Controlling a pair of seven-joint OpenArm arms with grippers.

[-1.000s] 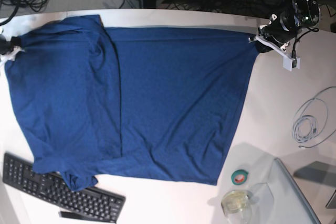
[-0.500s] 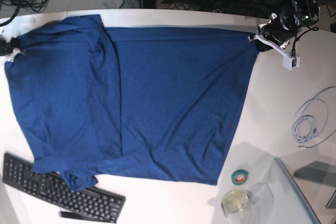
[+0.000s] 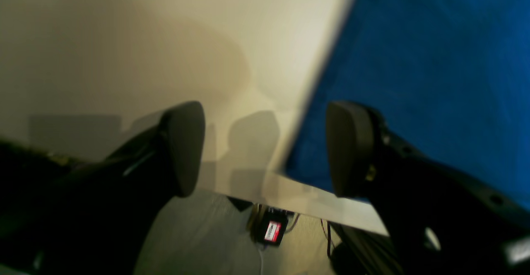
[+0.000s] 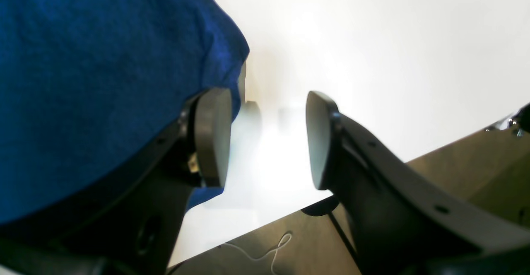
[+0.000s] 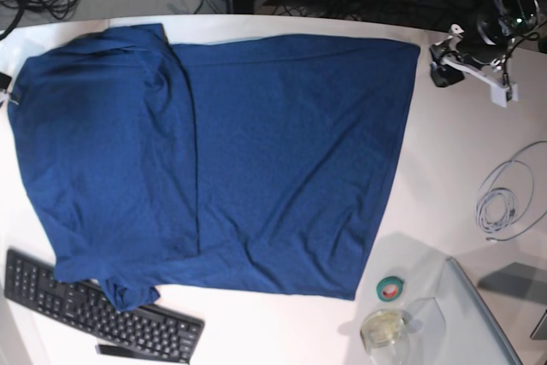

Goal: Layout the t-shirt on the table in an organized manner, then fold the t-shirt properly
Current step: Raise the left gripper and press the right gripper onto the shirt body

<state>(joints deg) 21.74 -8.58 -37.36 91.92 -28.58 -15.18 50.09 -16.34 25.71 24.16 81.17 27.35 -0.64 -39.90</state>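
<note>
Both wrist views are showing the left hand (image 3: 265, 148) and right hand (image 4: 268, 138) released beside the t-shirt (image 5: 214, 160), while base is showing a keyboard (image 5: 94, 309) on the surface (image 5: 461, 177).

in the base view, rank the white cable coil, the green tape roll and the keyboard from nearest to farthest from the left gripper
From the left gripper, at the table's far right:
1. White cable coil, right side, just below the gripper.
2. Green tape roll, near edge, right of centre.
3. Keyboard, near left corner, partly under the t-shirt.
</note>
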